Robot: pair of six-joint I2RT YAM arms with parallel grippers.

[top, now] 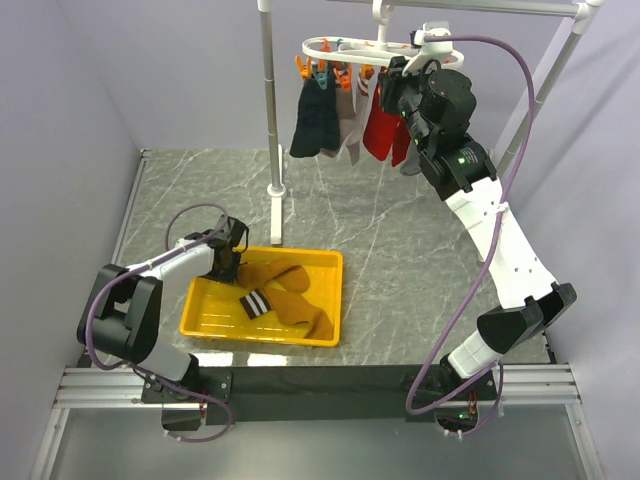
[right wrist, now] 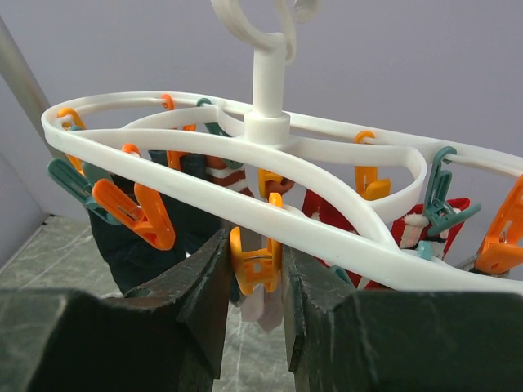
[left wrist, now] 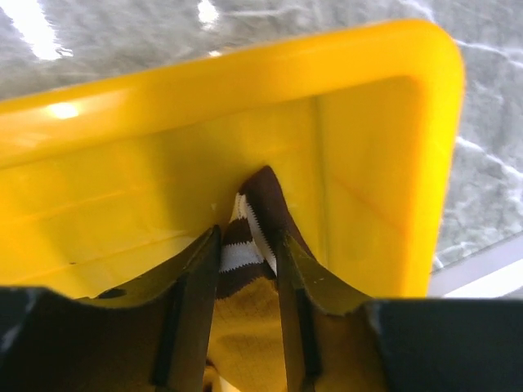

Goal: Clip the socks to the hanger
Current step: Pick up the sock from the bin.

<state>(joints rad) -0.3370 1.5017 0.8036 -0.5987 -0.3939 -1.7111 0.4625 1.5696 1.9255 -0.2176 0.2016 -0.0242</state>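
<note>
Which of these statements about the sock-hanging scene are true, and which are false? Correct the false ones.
1. The striped cuff of a mustard sock lies between the left jaws. True.
2. The right jaws are closed on a teal clip. False: they are closed on an orange clip.
3. The yellow tray holds nothing. False: mustard socks lie in it.
4. A red sock hangs from the hanger. True.

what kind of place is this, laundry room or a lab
Probably a robot lab cell staged as a laundry corner: two arms bolted at the edge of a marble-pattern table, bare lilac walls around it, and a clip hanger with hanging socks on a white rack pole.
</note>
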